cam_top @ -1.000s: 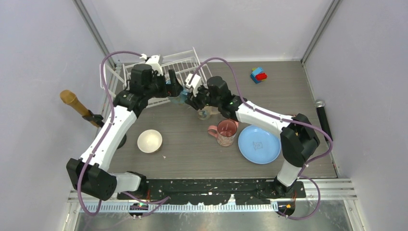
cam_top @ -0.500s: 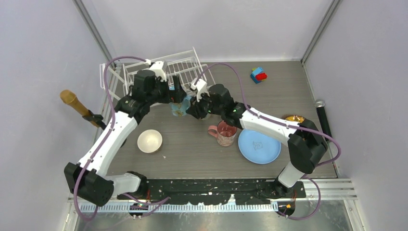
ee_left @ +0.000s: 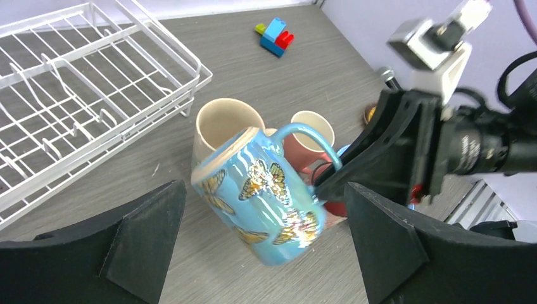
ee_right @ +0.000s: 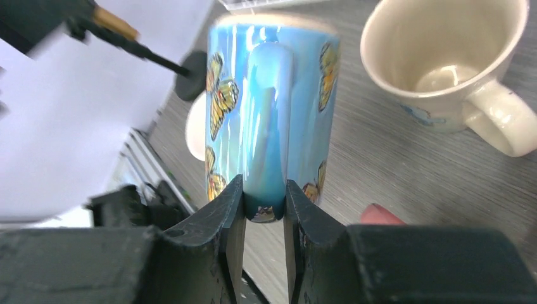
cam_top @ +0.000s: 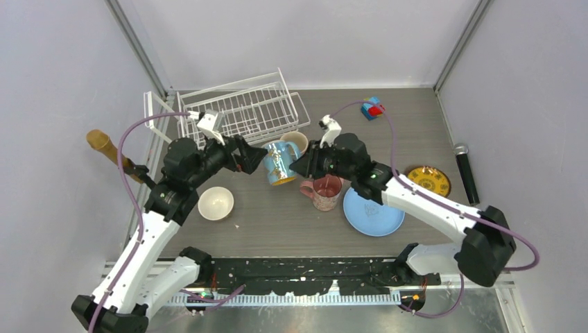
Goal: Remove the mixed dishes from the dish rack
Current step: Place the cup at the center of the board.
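Observation:
The teal mug (cam_top: 277, 163) with yellow butterflies hangs tilted over the table in front of the dish rack (cam_top: 239, 109). My right gripper (cam_top: 303, 165) is shut on its handle, as the right wrist view shows: gripper (ee_right: 264, 202), mug (ee_right: 272, 95). My left gripper (cam_top: 251, 158) is open beside the mug. In the left wrist view the mug (ee_left: 266, 196) lies between its spread fingers (ee_left: 145, 234), apart from them. The cream mug (cam_top: 297, 142), a pink mug (cam_top: 326, 191), the light-blue plate (cam_top: 373, 211), the yellow plate (cam_top: 428, 180) and the cream bowl (cam_top: 215, 203) stand on the table.
Toy blocks (cam_top: 373, 107) sit at the back right. One microphone (cam_top: 107, 149) sits on a stand at the left, another (cam_top: 464, 170) lies at the right wall. The cream mug (ee_right: 443, 63) stands just behind the held mug. The rack (ee_left: 82, 95) holds no dishes.
Both arms have drawn back from the rack towards the near side. The teal mug has come away with the right gripper. The yellow plate is now uncovered.

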`<state>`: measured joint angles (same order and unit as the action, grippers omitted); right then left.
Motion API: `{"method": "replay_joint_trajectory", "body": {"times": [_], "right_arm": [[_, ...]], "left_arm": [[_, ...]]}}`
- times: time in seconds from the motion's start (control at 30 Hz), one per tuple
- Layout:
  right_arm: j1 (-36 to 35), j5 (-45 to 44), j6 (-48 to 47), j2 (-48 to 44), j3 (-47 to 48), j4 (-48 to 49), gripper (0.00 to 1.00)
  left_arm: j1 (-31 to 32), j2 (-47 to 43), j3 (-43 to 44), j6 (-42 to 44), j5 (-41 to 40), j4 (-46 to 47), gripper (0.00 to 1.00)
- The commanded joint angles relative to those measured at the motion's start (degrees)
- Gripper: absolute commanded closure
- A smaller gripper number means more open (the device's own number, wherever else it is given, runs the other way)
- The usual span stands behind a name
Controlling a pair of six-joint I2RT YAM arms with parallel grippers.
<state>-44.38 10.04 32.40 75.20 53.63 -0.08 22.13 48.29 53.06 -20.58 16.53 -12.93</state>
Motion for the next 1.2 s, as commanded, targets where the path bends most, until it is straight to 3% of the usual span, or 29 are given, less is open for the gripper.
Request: {"method": "replay_joint_trajectory", "body": {"times": [0.0,0.1,0.33,0.53,0.7,0.97,1.17], "right_arm": [[2.3,-0.56,12.08,-8.05,1.75,11.33,0.99],[4.11,1.06,17.46,-9.93,1.75,11.69,0.99],[4.22,0.02,20.15,-10.94,2.29,9.3,0.99],[4.26,-0.95,24.56,-8.28,6.8,0.01,0.99],[4.21,-1.08,28.56,-4.25,12.63,-9.16,0.99],[3.71,1.55,26.91,2.78,22.44,-22.15,0.99],[1.85,1.17,25.67,5.71,24.55,-25.23,0.99]], "left_arm": [[0.19,-3.29,-3.16,-0.97,1.67,6.76,0.0],[0.19,-6.31,-5.99,-2.9,2.03,8.16,0.0],[0.19,-10.46,-9.28,-7.87,7.74,8.28,0.0],[0.55,-11.48,-9.65,-9.41,9.54,2.52,0.01],[5.49,-9.36,-8.89,-6.33,0.04,-3.93,0.01],[21.12,-2.53,-2.5,2.76,-19.16,-11.83,0.01],[31.11,5.79,2.1,3.63,-38.94,-16.83,0.17]]}}
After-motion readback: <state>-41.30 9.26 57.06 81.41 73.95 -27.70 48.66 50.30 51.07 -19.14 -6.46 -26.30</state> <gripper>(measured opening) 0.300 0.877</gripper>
